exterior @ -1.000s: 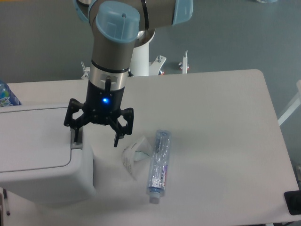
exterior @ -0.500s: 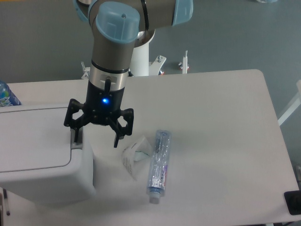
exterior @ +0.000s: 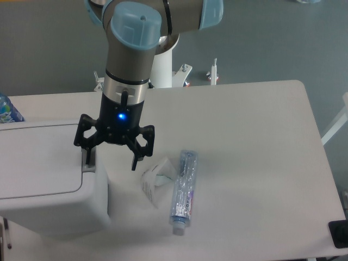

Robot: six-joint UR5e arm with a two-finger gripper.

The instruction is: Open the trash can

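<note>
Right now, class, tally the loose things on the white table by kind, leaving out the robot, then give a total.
Trash can: 1
Clear plastic bottle lying flat: 1
Crumpled white paper: 1
Blue-labelled bottle, partly cut off at the left edge: 1
Total: 4

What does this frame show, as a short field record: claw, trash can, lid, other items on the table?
claw: open, one finger at the bin's grey tab, the other out past the bin's side
trash can: white bin at the table's left edge
lid: flat, looks closed
push tab: grey, on the lid's right edge
plastic bottle: clear, lying on its side
crumpled paper: beside the bottle
table: white
</note>
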